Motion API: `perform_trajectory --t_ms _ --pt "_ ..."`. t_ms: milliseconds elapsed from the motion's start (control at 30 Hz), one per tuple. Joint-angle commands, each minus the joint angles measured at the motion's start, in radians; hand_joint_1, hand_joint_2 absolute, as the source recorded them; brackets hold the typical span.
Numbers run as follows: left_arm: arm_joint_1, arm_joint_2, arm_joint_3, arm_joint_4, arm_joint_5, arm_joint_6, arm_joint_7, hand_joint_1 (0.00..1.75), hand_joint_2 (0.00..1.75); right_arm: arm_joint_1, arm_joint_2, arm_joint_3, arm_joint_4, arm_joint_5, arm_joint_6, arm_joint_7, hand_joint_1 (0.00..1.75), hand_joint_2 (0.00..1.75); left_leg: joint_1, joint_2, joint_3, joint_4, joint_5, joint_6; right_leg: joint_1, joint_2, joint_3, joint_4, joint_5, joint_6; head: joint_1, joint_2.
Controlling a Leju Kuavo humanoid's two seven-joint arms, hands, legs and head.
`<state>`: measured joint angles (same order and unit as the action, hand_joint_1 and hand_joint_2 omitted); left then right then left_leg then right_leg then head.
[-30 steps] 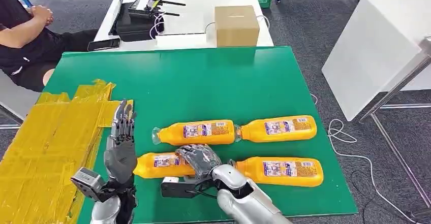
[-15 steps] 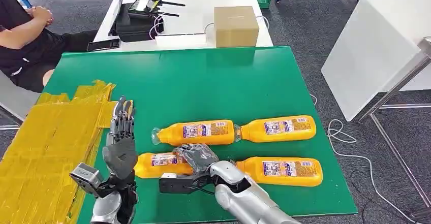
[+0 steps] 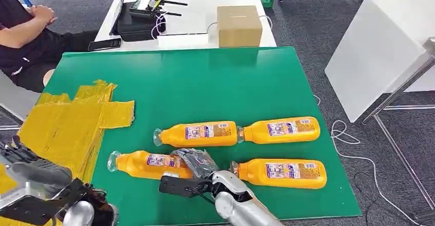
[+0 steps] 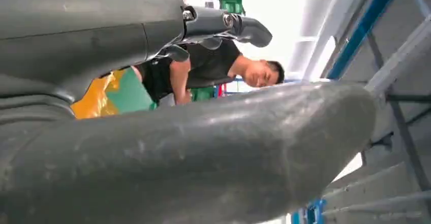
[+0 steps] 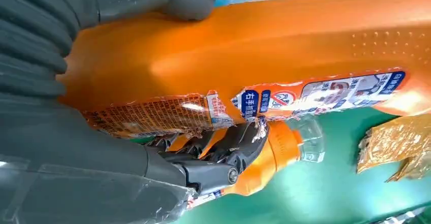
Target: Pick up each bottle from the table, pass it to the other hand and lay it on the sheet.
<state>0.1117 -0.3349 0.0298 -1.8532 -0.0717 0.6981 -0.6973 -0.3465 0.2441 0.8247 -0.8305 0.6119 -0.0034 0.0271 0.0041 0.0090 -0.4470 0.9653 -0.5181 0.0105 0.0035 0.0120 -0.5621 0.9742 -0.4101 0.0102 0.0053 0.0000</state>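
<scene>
Right robot hand [image 3: 197, 163] wraps one of four orange bottles on the green worktop [image 3: 205, 82].

Four bottles lie on their sides in two rows. The held bottle [image 3: 149, 164] rests on the worktop, cap pointing away to the robot hand's left, thumb on its near side and fingers over its top and far side. A second bottle [image 3: 282, 172] lies just to the right of the robot hand; two more [image 3: 197, 133] [image 3: 281, 129] lie end to end just beyond it. The yellow sheet [image 3: 66, 128] spreads well to its left, over the worktop's left edge. Beyond the bottles is bare worktop. The left robot hand [image 4: 178, 148] moves over the sheet, open and empty.
</scene>
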Motion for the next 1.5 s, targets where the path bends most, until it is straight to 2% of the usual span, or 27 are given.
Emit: perform_trajectory --t_ms 33,167,267,300,333,400,500,600,667,1067,1500 --pt "-0.007 -0.014 0.068 -0.002 0.020 0.000 -0.001 0.00 0.00 0.020 -0.013 0.007 0.070 -0.008 0.008 -0.003 1.75 1.75 0.000 -0.001 0.000 -0.001 0.000 0.000 0.000 -0.001 0.000 -0.001 0.000 0.001 0.000 0.000" --pt "-0.019 -0.014 0.037 0.033 0.040 -0.001 -0.001 0.00 0.00 0.038 -0.016 -0.009 0.041 -0.017 -0.025 -0.007 1.75 1.75 0.001 -0.002 -0.001 -0.001 0.001 0.000 0.001 -0.002 0.000 -0.002 0.001 0.001 0.000 0.000" --pt "-0.055 -0.014 0.033 0.233 0.150 -0.248 0.066 0.00 0.00 0.197 -0.042 -0.120 -0.240 -0.048 -0.157 -0.095 1.75 1.75 0.001 -0.006 -0.002 -0.003 0.002 0.000 0.001 -0.006 0.000 -0.004 0.002 0.001 0.000 0.000" --pt "-0.062 -0.014 0.035 0.276 0.155 -0.266 0.084 0.00 0.00 0.260 -0.055 -0.152 -0.357 -0.055 -0.173 -0.115 1.75 1.75 0.000 -0.008 0.000 -0.003 0.002 0.000 0.000 -0.008 0.002 -0.004 0.000 0.001 0.000 0.000" --pt "-0.054 -0.014 0.038 0.294 0.170 -0.314 0.115 0.00 1.75 0.305 -0.062 -0.174 -0.443 -0.054 -0.185 -0.135 1.75 1.75 0.000 -0.008 0.001 -0.002 0.002 0.000 0.000 -0.009 0.002 -0.003 -0.001 0.001 0.000 0.000" --pt "-0.032 -0.014 0.052 0.300 0.181 -0.327 0.122 0.00 1.75 0.357 -0.072 -0.196 -0.551 -0.063 -0.187 -0.164 1.75 1.75 -0.001 -0.014 -0.002 -0.002 0.002 0.000 0.000 -0.013 0.000 -0.003 -0.001 0.002 0.000 0.000" --pt "-0.010 -0.014 0.063 0.298 0.209 -0.355 0.171 0.00 1.75 0.387 -0.056 -0.217 -0.617 -0.081 -0.222 -0.240 1.75 1.75 0.000 -0.007 -0.006 -0.001 0.000 0.000 0.000 -0.006 -0.005 -0.001 -0.001 0.001 0.000 0.000" --pt "0.000 -0.011 0.062 0.335 0.255 -0.517 0.258 0.00 1.75 0.404 -0.051 -0.218 -0.684 -0.131 -0.249 -0.346 1.75 1.75 -0.001 -0.007 -0.009 -0.001 0.000 0.000 -0.001 -0.007 -0.007 -0.001 -0.001 0.001 0.001 0.000" --pt "0.006 -0.007 0.045 0.355 0.292 -0.617 0.281 0.00 1.75 0.404 -0.053 -0.218 -0.693 -0.145 -0.245 -0.362 1.75 1.75 -0.001 -0.007 -0.009 -0.001 0.000 0.000 -0.001 -0.008 -0.007 -0.002 -0.001 0.002 0.001 0.000" --pt "0.004 0.019 -0.053 0.381 0.371 -0.810 0.321 0.00 1.75 0.354 -0.031 -0.272 -0.554 -0.158 -0.213 -0.355 1.75 1.75 -0.001 -0.004 -0.011 -0.002 0.000 0.000 -0.001 -0.005 -0.010 -0.002 0.000 0.001 0.000 0.000" --pt "0.006 0.020 -0.079 0.366 0.409 -0.868 0.315 0.00 1.75 0.317 -0.003 -0.330 -0.461 -0.167 -0.196 -0.352 1.75 1.75 0.001 -0.004 -0.010 -0.003 0.000 0.000 0.000 -0.005 -0.008 -0.004 0.001 0.002 0.000 0.000"
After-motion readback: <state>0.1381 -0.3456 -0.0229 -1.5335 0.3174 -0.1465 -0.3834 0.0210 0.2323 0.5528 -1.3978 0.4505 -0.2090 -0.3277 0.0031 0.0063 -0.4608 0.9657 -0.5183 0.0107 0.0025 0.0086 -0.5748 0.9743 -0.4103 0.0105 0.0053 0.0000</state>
